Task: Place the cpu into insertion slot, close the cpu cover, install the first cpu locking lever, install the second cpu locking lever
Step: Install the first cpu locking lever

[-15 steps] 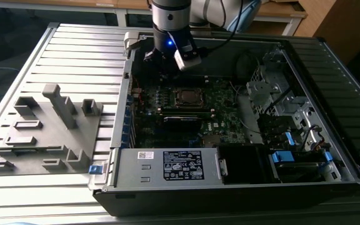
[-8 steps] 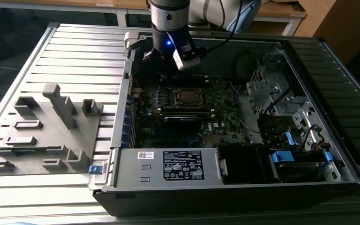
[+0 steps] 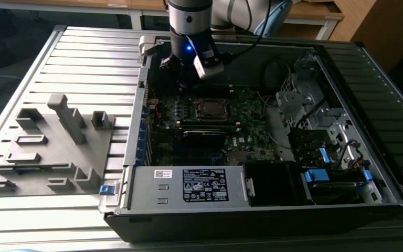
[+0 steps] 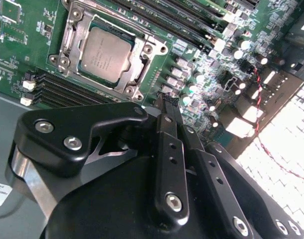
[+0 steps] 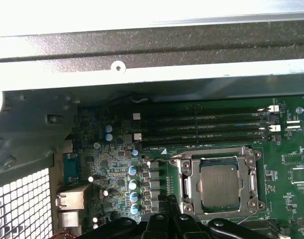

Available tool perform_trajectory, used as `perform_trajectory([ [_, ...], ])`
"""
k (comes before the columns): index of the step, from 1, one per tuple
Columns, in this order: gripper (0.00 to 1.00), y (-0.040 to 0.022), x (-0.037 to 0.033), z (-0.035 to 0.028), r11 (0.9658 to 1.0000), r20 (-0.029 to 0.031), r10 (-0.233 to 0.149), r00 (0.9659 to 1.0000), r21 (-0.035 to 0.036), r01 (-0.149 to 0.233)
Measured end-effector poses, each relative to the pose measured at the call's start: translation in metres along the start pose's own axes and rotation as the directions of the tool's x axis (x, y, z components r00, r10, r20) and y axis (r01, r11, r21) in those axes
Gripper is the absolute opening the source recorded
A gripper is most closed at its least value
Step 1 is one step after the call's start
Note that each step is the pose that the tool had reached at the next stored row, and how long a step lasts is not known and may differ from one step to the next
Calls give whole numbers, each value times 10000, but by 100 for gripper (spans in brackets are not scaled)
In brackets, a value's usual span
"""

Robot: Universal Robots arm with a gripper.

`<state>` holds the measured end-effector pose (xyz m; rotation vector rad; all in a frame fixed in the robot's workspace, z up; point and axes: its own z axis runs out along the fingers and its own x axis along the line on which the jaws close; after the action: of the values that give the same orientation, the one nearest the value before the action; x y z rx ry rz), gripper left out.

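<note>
The silvery-grey square cpu (image 4: pixel 104 55) lies flat inside the silver cpu cover (image 5: pixel 191 185) frame, near the hand (image 4: pixel 164 102), closed and empty.

Glare whitens the case edge (image 5: pixel 152 12) in the first wrist view — the motherboard (image 5: pixel 112 149) lies dimmer, shadowed.

Robotics lab, testing bench: an open desktop computer case (image 3: pixel 257 223) lies on its side on a ribbed aluminium worktop (image 3: pixel 82 58). Its green motherboard (image 4: pixel 22 45) is exposed just below the jaws of an industrial robot arm (image 3: pixel 187 18). A grey moulded parts fixture (image 3: pixel 54 149) rests on the same worktop, well apart from the jaws and outside the case. Wooden furniture (image 3: pixel 377 31) stands beyond.
</note>
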<state>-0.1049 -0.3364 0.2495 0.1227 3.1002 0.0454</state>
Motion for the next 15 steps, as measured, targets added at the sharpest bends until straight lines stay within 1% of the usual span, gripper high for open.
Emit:
perform_trajectory([
  [5, 11, 1, -1, -34, 10000, 0, 0, 10000, 0, 0],
  [11, 11, 1, 5, -32, 10000, 0, 1, 10000, 9, -1],
  [14, 11, 0, 15, -30, 10000, 2, -1, 10000, 26, 1],
  [15, 11, -3, 19, -30, 10000, -2, 0, 10000, -39, 0],
])
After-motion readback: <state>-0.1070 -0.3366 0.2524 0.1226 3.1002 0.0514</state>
